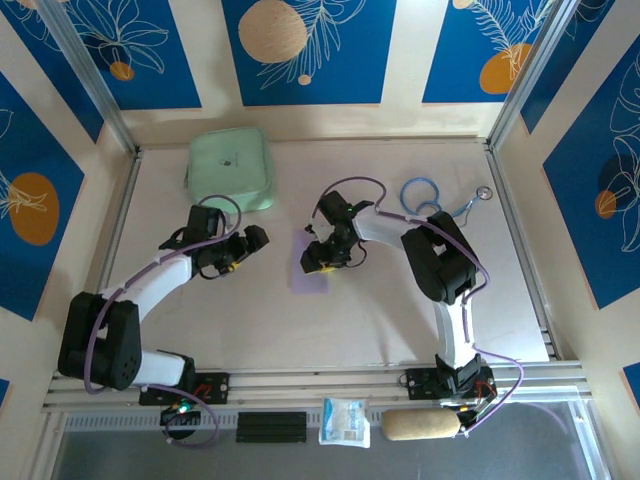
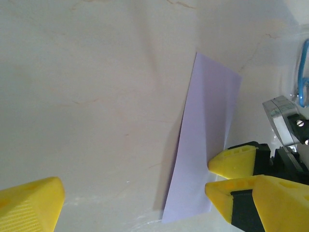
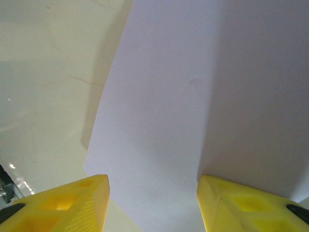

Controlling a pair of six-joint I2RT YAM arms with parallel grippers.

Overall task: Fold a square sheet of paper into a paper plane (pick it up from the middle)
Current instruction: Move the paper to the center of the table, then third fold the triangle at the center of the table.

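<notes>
The square sheet of paper (image 1: 308, 278) is pale lilac and lies mid-table, looking narrow from above. My right gripper (image 1: 322, 264) is down on its middle. In the right wrist view the paper (image 3: 159, 96) spreads under my right gripper (image 3: 152, 192), whose yellow jaws stand apart with the sheet between them. A shadow's edge runs up from the right fingertip, and the paper beyond it is darker. My left gripper (image 1: 255, 243) hovers to the paper's left, wide open and holding nothing. From the left wrist, the paper (image 2: 205, 140) has its left edge lifted, and a right fingertip (image 2: 234, 162) presses on its right side.
A mint-green pouch (image 1: 230, 170) sits at the back left. A blue cord loop (image 1: 424, 194) with a small metal ring (image 1: 484, 192) lies at the back right. A white packet (image 1: 345, 421) and a beige roll (image 1: 420, 425) lie below the table's near rail.
</notes>
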